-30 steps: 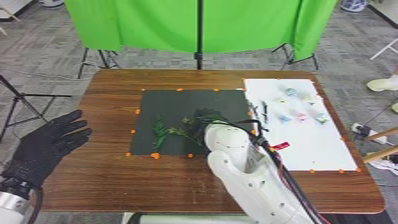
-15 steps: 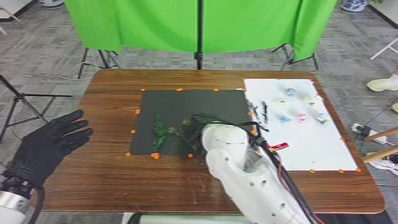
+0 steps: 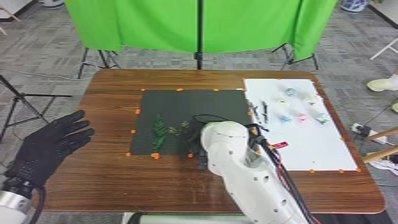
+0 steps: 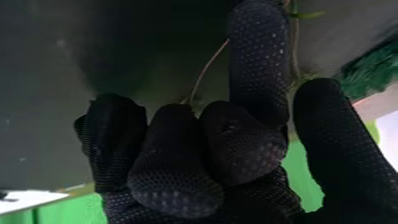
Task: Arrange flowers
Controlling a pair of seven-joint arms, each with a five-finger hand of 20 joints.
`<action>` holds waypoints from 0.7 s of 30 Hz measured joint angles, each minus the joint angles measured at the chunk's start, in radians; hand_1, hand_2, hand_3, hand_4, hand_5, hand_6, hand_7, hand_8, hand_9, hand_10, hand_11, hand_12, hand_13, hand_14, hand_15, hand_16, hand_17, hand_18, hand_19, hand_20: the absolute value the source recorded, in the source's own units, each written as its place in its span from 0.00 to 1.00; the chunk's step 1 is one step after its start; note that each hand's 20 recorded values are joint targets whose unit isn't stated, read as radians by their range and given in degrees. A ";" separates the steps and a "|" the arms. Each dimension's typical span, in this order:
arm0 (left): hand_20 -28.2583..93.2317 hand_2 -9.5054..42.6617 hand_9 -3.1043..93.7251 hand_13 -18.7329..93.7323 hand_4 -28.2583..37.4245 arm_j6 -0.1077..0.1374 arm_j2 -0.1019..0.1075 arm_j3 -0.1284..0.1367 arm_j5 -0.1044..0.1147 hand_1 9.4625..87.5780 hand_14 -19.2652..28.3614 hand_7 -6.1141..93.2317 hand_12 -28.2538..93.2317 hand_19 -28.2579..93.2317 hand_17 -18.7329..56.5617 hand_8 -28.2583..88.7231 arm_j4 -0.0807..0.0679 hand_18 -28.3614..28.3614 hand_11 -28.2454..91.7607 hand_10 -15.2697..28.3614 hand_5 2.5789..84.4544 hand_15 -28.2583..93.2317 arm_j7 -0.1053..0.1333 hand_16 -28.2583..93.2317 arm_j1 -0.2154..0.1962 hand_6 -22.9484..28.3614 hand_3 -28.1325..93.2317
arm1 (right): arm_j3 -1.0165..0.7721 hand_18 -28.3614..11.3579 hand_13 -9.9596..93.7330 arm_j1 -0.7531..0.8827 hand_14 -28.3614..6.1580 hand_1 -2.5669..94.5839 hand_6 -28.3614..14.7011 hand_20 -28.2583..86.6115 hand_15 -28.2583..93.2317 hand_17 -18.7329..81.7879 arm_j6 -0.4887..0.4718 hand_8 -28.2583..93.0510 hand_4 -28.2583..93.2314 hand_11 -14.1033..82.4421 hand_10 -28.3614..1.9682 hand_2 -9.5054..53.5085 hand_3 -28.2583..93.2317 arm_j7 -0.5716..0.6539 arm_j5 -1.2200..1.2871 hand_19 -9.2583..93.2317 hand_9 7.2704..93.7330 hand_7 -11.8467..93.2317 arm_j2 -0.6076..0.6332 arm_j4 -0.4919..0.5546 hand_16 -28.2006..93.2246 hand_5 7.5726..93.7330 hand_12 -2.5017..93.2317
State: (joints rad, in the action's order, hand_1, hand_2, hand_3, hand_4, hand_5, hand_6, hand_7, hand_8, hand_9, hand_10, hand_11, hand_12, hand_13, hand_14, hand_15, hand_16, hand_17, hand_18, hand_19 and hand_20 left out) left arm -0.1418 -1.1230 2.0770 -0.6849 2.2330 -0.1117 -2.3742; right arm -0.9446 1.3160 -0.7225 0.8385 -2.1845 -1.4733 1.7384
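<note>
My right hand [image 3: 195,142] is low over the near part of the dark mat [image 3: 191,100], partly hidden by its own arm. Just left of it lies a thin green sprig [image 3: 174,130], and farther left a long leafy stem [image 3: 159,134]. In the right wrist view, several fingers of my right hand [image 4: 240,135] are curled and one points straight. A thin stem [image 4: 295,45] runs between that finger and the thumb, held there. Dark green leaves [image 4: 373,70] show beyond the thumb. My left hand [image 3: 49,144] is open beside the table's left edge.
To the right, a white sheet [image 3: 298,145] carries several small pale flowers [image 3: 301,117] in its far half. Dark thin stems [image 3: 265,111] lie along its left side. Orange tape pieces [image 3: 155,156] mark the mat's edges. A green cloth [image 3: 147,25] hangs beyond the brown table [image 3: 107,180].
My right hand has moved back toward the robot and slightly left, to the mat's near part. My left hand has barely moved, and the long leafy stem lies as before.
</note>
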 measured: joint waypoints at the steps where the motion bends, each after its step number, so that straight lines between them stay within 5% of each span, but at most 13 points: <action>1: 0.30 0.16 0.35 0.37 0.04 0.000 0.000 -0.001 0.000 0.20 0.73 0.26 0.35 0.62 0.14 0.15 0.000 0.88 0.45 0.63 0.40 0.57 0.000 0.21 0.000 0.52 0.82 | -0.003 0.16 1.00 0.001 0.71 0.21 0.66 0.76 0.87 0.81 -0.002 0.13 0.04 0.84 0.76 0.37 0.86 0.004 0.012 1.00 1.00 0.51 -0.002 0.000 0.42 1.00 0.26; 15: 0.30 0.17 0.35 0.37 0.04 0.001 -0.004 0.001 -0.001 0.20 0.73 0.26 0.35 0.62 0.14 0.15 -0.001 0.88 0.45 0.63 0.40 0.57 0.005 0.21 -0.001 0.52 0.82 | -0.047 0.16 1.00 -0.003 0.70 0.19 0.65 0.76 0.87 0.80 0.014 0.13 0.03 0.84 0.76 0.35 0.84 -0.025 -0.005 1.00 1.00 0.50 0.018 0.060 0.42 1.00 0.26; 21: 0.30 0.16 0.35 0.37 0.04 0.001 -0.013 0.006 -0.001 0.20 0.73 0.26 0.35 0.62 0.14 0.15 0.001 0.88 0.45 0.63 0.40 0.57 0.017 0.21 -0.011 0.52 0.82 | -0.087 0.16 0.91 -0.054 0.61 0.20 0.65 0.71 0.84 0.66 0.081 0.11 0.01 0.69 0.67 0.21 0.82 -0.070 0.011 1.00 0.97 0.51 0.092 0.111 0.48 0.88 0.40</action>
State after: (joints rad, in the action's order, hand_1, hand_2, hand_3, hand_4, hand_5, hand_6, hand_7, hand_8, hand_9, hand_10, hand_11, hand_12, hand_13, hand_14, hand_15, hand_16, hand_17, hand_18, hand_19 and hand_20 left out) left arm -0.1409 -1.1359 2.0833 -0.6863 2.2343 -0.0942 -2.3854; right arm -1.0319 1.2623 -0.6413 0.7690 -2.1732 -1.3815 1.8494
